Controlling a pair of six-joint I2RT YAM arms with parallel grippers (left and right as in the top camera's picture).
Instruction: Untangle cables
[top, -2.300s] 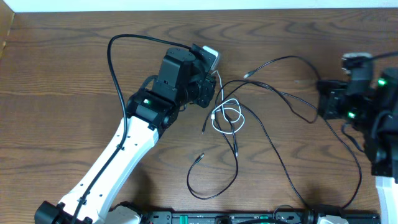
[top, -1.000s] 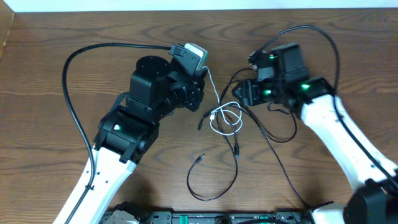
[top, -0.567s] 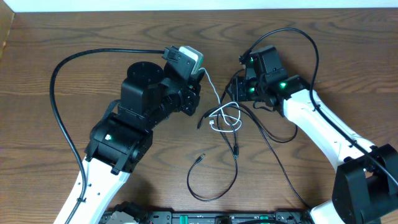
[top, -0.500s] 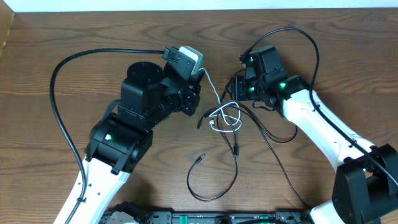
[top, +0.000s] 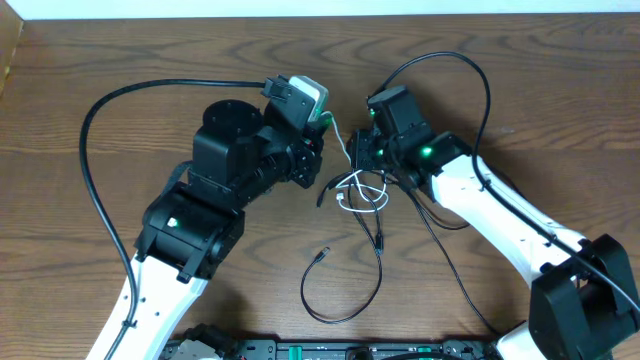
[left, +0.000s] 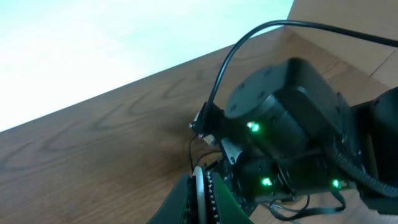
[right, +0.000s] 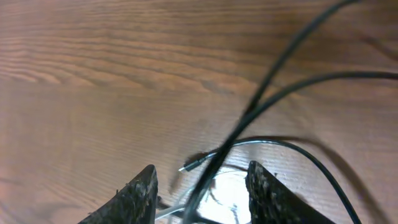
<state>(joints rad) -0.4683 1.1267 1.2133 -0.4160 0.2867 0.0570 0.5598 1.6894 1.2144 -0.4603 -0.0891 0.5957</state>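
Note:
A white cable (top: 364, 191) lies in a small coil at mid-table, and one strand rises to my left gripper (top: 328, 122). That gripper is shut on the white cable (left: 199, 190), which shows pinched between the black fingers (left: 221, 202). Long black cables (top: 352, 292) loop from the coil toward the near edge, one ending in a plug (top: 322, 255). My right gripper (top: 356, 152) hovers just above the coil, close to the left gripper. Its jaws stand apart in the right wrist view, with a black cable (right: 249, 117) running between the fingers (right: 138, 194); the white coil (right: 231, 190) lies below.
The left arm's thick black wire (top: 105, 110) arcs over the table's left side. The right arm's wire (top: 470, 75) loops behind its wrist. The right arm's body (left: 292, 118) fills the right side of the left wrist view. A black rail (top: 340, 350) runs along the near edge.
The right arm has swung in from the right edge to just above the coil, and its jaws have opened. The left arm rose earlier and has since held still.

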